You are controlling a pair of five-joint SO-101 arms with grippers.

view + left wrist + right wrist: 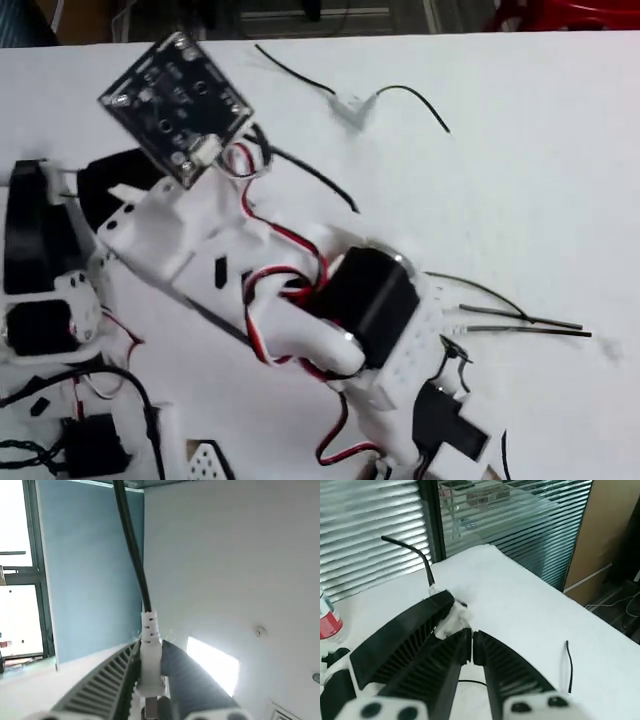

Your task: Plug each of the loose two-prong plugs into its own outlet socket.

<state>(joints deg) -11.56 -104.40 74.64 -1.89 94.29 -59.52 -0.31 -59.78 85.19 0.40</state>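
Left fingers (185, 675): clamped on the held plug (149, 650), with one ribbed finger against each side of it.
Held plug: white and upright between the fingers, raised off the table, with wall and ceiling behind it. Its lower end is hidden between the fingers.
Black cord (131, 540): rises from the top of the held plug and runs out of the picture.
Right fingers (505, 665): closed, the tips meeting with only a thin slit between them and nothing in that slit.
Held plug (451, 619), seen beside the right fingers: white, between the left fingers. Whether it touches a right finger cannot be made out.
Thin cord (422, 560): black, bends upward from the held plug.
Table plug (350, 105): small and white, lying on the white table (540, 180) toward its far edge, with a black cord leaving each side.
Circuit board (175, 95): black, on an arm. Its markings are too small to read.
Bottle (327, 620): cut off at the edge, with a red label whose print is not legible.
Loose wires (520, 322): black, lying on the table beside the arms.
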